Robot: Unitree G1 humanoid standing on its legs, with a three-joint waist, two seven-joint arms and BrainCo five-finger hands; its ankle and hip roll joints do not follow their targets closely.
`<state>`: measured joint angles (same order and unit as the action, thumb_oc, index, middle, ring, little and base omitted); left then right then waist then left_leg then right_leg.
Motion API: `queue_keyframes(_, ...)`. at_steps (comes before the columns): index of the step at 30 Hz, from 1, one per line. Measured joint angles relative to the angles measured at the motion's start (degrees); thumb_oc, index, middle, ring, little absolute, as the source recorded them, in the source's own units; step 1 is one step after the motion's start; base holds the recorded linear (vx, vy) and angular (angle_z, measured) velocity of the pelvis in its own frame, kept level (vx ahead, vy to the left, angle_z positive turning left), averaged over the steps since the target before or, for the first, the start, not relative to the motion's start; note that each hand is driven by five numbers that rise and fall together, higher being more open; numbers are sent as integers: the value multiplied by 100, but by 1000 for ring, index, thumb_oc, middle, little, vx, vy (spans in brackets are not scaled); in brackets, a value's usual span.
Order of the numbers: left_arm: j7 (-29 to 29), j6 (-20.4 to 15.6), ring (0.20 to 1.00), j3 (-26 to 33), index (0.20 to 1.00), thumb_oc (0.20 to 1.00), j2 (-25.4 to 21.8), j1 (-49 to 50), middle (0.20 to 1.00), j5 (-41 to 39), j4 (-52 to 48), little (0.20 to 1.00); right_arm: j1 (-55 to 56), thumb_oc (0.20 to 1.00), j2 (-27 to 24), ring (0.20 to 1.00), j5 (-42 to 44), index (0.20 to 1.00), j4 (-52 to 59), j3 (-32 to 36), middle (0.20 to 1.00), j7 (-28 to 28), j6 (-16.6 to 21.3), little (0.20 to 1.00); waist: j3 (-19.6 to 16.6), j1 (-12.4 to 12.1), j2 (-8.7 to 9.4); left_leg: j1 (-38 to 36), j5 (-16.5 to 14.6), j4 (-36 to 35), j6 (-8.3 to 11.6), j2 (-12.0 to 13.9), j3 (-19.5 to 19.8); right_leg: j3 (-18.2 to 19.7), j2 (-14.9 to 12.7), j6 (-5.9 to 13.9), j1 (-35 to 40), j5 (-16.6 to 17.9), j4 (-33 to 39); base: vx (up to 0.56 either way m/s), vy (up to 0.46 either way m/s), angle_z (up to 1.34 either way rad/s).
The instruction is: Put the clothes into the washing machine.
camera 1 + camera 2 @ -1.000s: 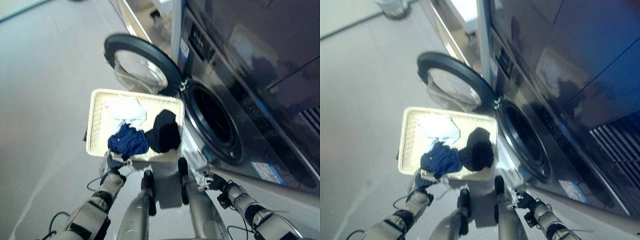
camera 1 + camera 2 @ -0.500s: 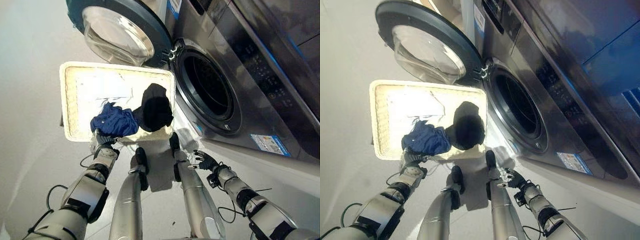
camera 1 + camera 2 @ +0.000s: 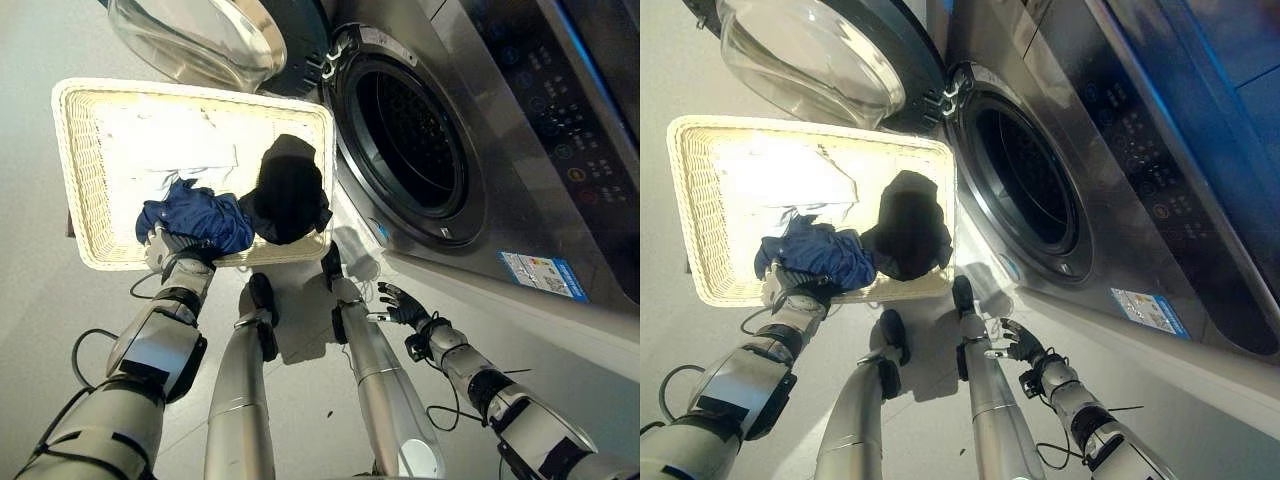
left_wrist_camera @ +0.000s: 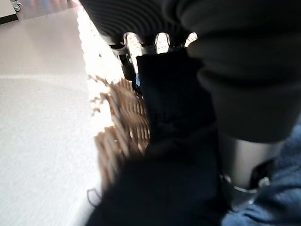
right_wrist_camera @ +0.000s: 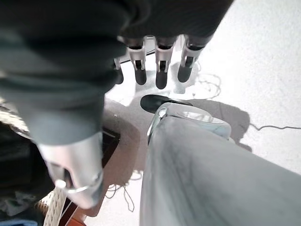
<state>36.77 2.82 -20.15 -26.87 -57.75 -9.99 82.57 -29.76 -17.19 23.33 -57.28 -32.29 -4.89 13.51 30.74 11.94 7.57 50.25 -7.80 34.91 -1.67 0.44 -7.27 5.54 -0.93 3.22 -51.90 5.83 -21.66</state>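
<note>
— In the upper left of the frame, what lies in the basket?

— A crumpled dark blue garment (image 3: 196,215), a black garment (image 3: 287,197) heaped beside it and touching it, and a pale white cloth (image 3: 165,150) spread flat behind them, all inside the rectangular cream wicker laundry basket (image 3: 82,190) standing on the light grey floor (image 3: 40,330).

— Where are the clothes relative to the machine?

— All three are in the basket. The black heap sits at the basket's right end, the end nearest the round drum opening (image 3: 412,140) of the dark grey front-loading washing machine (image 3: 520,150), which takes up the upper right. The drum looks dark inside, with nothing seen in it.

— And the door?

— The round glass door with its dark rim (image 3: 205,35) is swung open at the top of the frame, over the basket's far edge.

— What is the left hand doing?

— The left hand (image 3: 165,248) is at the basket's near rim in the middle left, right at the blue garment. In its wrist view the fingers (image 4: 162,40) reach over dark cloth and wicker, but I cannot tell whether they grip anything.

— The right hand?

— The right hand (image 3: 400,303) hovers low, right of centre, above the floor beneath the machine's front, well apart from the basket. In its wrist view the fingers (image 5: 161,70) hang relaxed and slightly apart, holding nothing.
</note>
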Motion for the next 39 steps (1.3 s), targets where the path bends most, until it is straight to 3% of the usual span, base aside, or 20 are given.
queue_keyframes(1, 19, -53, 715, 0, 715, 715, -38, -34, 715, -42, 2, 715, 0, 1000, -2, 1000, 40, 1000, 24, -11, 1000, 0, 6, 1000, -2, -2, 8, 75, -8, 41, -9, -9, 26, 1, 6, 0, -74, 0, -31, 11, -47, -6)
queue_keyframes(2, 26, -118, 715, -2, 715, 715, -59, -41, 715, -107, 5, 715, 2, 1000, -6, 1000, 74, 1000, 52, -14, 1000, 1, 6, 1000, -3, -5, 11, 124, -12, 69, -16, -23, 59, 0, 10, 1, -113, 0, -43, 10, -73, -7)
queue_keyframes(3, 35, -222, 200, 1, 200, 200, -96, -43, 200, -223, 5, 200, 4, 1000, -18, 1000, 113, 1000, 80, -20, 1000, 0, 6, 1000, -5, -4, 17, 173, -17, 91, -23, -73, 140, 0, 9, 2, -162, 1, -52, 6, -59, -10)
queue_keyframes(6, 38, -419, 200, 10, 200, 200, -286, -86, 200, -471, 21, 200, 27, 1000, -40, 1000, 158, 1000, 162, -43, 1000, 3, 19, 1000, -5, 1, 40, 280, -18, 76, -25, -100, 239, -2, 2, 37, -255, 6, 23, 10, -50, -12)
queue_keyframes(8, 24, -517, 200, 9, 200, 200, -519, -116, 200, -553, 21, 200, 45, 1000, -45, 1000, 162, 1000, 215, -47, 1000, 3, 19, 1000, -5, 7, 51, 348, -18, 20, -25, -103, 340, -40, 18, 165, -263, -44, 165, 19, -57, -11)
queue_keyframes(15, -133, -598, 200, -114, 200, 200, -653, -131, 200, -665, 25, 200, 187, 1000, -64, 1000, 211, 1000, 230, -27, 1000, -6, 27, 1000, -13, 125, 73, 344, -5, -14, -6, -177, 410, -45, 3, 164, -233, -41, 183, 9, -31, 10)
queue_keyframes(18, -253, -640, 200, -98, 200, 200, -586, -42, 200, -810, 33, 200, 352, 1000, -54, 1000, 212, 1000, 308, -16, 1000, -20, 33, 1000, -14, 115, 72, 29, 85, -127, -47, -182, 345, 4, -38, 13, 39, 114, 95, -1, -68, 16)
queue_keyframes(21, -414, -963, 200, -70, 200, 200, -468, 483, 200, -1165, -265, 200, 421, 1000, 40, 1000, 212, 1000, 474, -11, 1000, -40, 215, 1000, -59, 16, 141, -817, 162, -718, 51, -238, 311, -9, -81, -31, 692, -13, 286, -18, -4, 4)
queue_keyframes(26, -388, -1143, 200, -72, 200, 200, -357, 461, 200, -1298, -525, 200, 276, 1000, 57, 1000, 207, 1000, 563, -17, 1000, 35, 295, 1000, -54, -57, 131, -1087, 267, -957, 115, -277, 445, -180, -147, -146, 833, -153, 135, -43, -7, 17)
queue_keyframes(31, -239, -1216, 200, 105, 200, 200, -324, 1075, 200, -1329, -1103, 200, 237, 1000, 15, 1000, 183, 1000, 630, 16, 1000, 71, 320, 1000, -31, -426, -13, -1937, 463, -1493, 240, -326, 696, -462, -251, -256, 1563, -408, 129, -18, 1, 31)
queue_keyframes(35, -214, -1236, 200, 400, 200, 200, -327, 1857, 200, -1330, -1747, 200, 185, 1000, -228, 1000, 153, 1000, 808, 91, 1000, 43, 277, 1000, -52, -688, -409, -2388, 690, -1959, 386, -318, 840, -656, -303, -308, 1917, -475, 201, -34, 14, 27)
queue_keyframes(39, -511, -1380, 200, 571, 200, 200, -265, 2560, 200, -1352, -2531, 200, 191, 1000, -352, 1000, 153, 1000, 1232, 292, 1000, 51, 139, 1000, -29, -916, -646, -2612, 906, -2282, 446, -265, 902, -815, -312, -374, 2081, -465, 274, -59, -14, 19)
